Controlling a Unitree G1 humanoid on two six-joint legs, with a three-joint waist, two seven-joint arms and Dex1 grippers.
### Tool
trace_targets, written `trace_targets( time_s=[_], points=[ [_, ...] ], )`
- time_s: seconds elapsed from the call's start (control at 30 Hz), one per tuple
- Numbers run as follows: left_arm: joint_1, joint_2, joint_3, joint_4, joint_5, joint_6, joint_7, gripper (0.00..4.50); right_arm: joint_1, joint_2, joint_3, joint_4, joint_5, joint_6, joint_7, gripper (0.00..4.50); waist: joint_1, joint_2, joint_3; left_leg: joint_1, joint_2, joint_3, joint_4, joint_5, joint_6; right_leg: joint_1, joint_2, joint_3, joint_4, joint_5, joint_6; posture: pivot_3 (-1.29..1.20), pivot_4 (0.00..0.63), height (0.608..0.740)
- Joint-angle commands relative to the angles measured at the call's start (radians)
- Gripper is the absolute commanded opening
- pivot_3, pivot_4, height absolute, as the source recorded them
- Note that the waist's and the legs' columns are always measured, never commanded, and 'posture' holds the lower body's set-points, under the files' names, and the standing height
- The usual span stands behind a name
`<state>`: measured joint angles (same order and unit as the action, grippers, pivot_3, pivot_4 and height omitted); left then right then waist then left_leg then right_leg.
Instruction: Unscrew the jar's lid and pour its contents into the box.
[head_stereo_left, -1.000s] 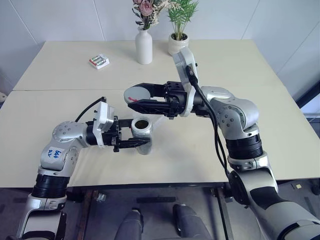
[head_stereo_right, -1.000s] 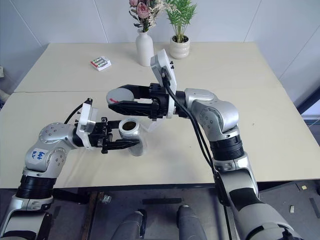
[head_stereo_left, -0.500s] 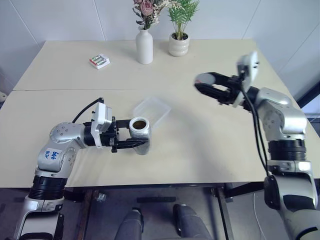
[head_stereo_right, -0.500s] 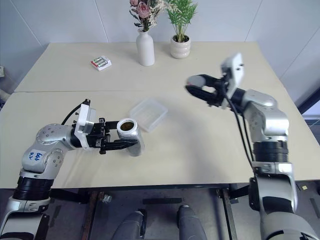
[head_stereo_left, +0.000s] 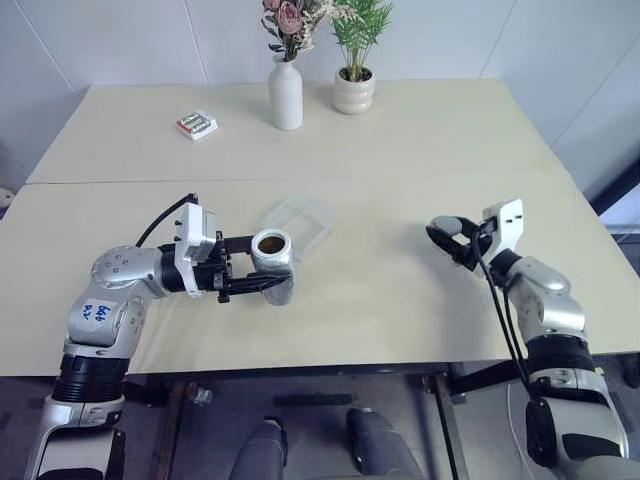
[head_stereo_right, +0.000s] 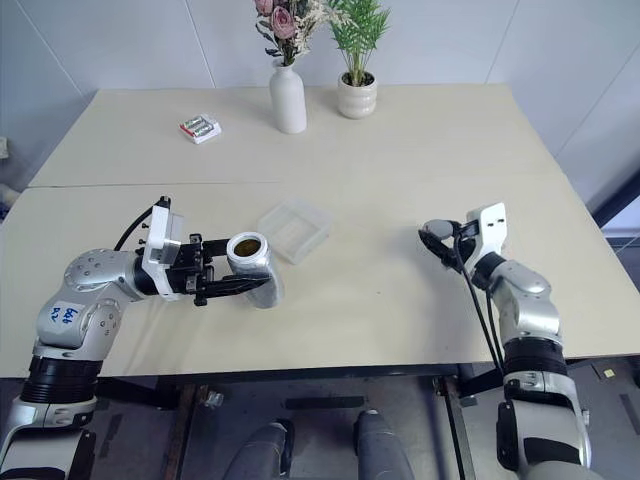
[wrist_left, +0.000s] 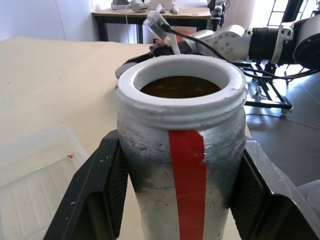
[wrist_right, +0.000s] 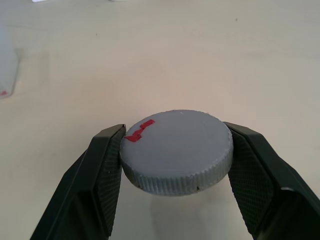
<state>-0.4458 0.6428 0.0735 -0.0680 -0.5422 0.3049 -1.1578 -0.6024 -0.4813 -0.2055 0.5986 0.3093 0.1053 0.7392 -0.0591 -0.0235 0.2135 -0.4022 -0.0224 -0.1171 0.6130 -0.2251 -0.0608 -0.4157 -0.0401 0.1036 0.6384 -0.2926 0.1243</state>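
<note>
The right gripper (wrist_right: 170, 165) has swung away from above the jar (head_stereo_left: 272, 266), out to the right and down, and now hangs low over the bench (head_stereo_left: 400, 140), well apart from the jar on its right. Its fingers (wrist_right: 102, 172) are clamped on the lid (wrist_right: 177, 150), which lies flat between them with its red mark up; the forearm reaches forward and angles in toward the jar.

The jar is open and upright, gripped around its body by the fingers (wrist_left: 97, 187) of the left gripper (head_stereo_left: 262, 284), whose arm is bent at the elbow and points level toward the right. The box (head_stereo_left: 298, 218) lies on the bench just behind the jar, on its far right side.

Inside the jar's mouth a dark brown interior shows; the contents cannot be made out as a separate piece. The jar's base shows below the fingers, but whether it rests on the bench cannot be told.
</note>
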Motion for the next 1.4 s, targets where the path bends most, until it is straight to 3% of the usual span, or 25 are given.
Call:
trace_targets(
  time_s=[0.03,0.13,0.33,0.57,0.7,0.83,1.17,1.4],
  points=[
    [-0.01,0.015,0.03,-0.029,-0.014,-0.006,0.004,2.35,0.001,0.0,-0.021,-0.001,0.007,-0.029,-0.005,2.89,0.0,0.0,0.0,0.0,0.0,0.0,0.0,0.0,0.0,0.0,0.0,0.0,0.0,0.0,0.0,0.0,0.15,0.74],
    [-0.009,0.016,0.032,-0.031,-0.015,-0.004,0.007,2.35,0.001,0.001,-0.022,0.006,0.012,-0.027,-0.004,2.89,0.0,0.0,0.0,0.0,0.0,0.0,0.0,0.0,0.0,0.0,0.0,0.0,0.0,0.0,0.0,0.0,0.15,0.74],
    [-0.007,0.021,0.042,-0.037,-0.021,0.004,0.014,2.35,0.0,-0.003,-0.022,-0.01,0.026,0.008,0.012,4.47,0.0,0.0,0.0,0.0,0.0,0.0,0.0,0.0,0.0,0.0,0.0,0.0,0.0,0.0,0.0,0.0,0.15,0.74],
    [-0.003,0.029,0.062,-0.058,-0.031,0.021,0.023,2.35,-0.007,-0.049,-0.026,-0.122,0.049,0.016,0.065,4.47,0.0,0.0,0.0,0.0,0.0,0.0,0.0,0.0,0.0,0.0,0.0,0.0,0.0,0.0,0.0,0.0,0.15,0.74],
    [-0.02,0.034,0.128,-0.062,-0.067,0.073,0.087,2.35,-0.044,-0.102,0.037,-0.346,0.108,0.136,0.185,4.47,-0.002,0.001,0.0,0.0,0.0,0.0,0.0,0.0,0.0,0.0,0.0,0.0,0.0,0.0,0.0,0.0,0.15,0.74],
    [-0.056,0.051,0.163,-0.018,-0.06,0.092,0.123,2.35,-0.095,-0.108,0.107,-0.441,0.13,0.241,0.243,4.47,-0.005,0.001,0.0,0.001,0.001,-0.001,0.0,0.0,0.0,0.001,0.001,0.0,0.0,0.0,0.0,0.0,0.15,0.74],
    [-0.274,0.072,0.109,0.26,0.097,0.016,0.194,2.35,-0.217,-0.012,0.308,-0.388,0.035,0.255,0.3,4.47,0.004,0.001,0.0,0.0,0.0,-0.002,-0.001,0.0,0.0,0.001,0.0,-0.002,-0.003,0.0,0.0,0.0,0.15,0.74],
    [-0.371,0.018,0.068,0.445,0.191,-0.101,0.221,2.35,-0.185,0.052,0.339,-0.421,0.028,0.275,0.292,4.47,0.005,0.001,0.0,-0.002,0.0,-0.003,-0.001,0.0,0.0,0.0,-0.001,-0.003,-0.002,0.0,0.001,0.0,0.15,0.74]
  ],
)
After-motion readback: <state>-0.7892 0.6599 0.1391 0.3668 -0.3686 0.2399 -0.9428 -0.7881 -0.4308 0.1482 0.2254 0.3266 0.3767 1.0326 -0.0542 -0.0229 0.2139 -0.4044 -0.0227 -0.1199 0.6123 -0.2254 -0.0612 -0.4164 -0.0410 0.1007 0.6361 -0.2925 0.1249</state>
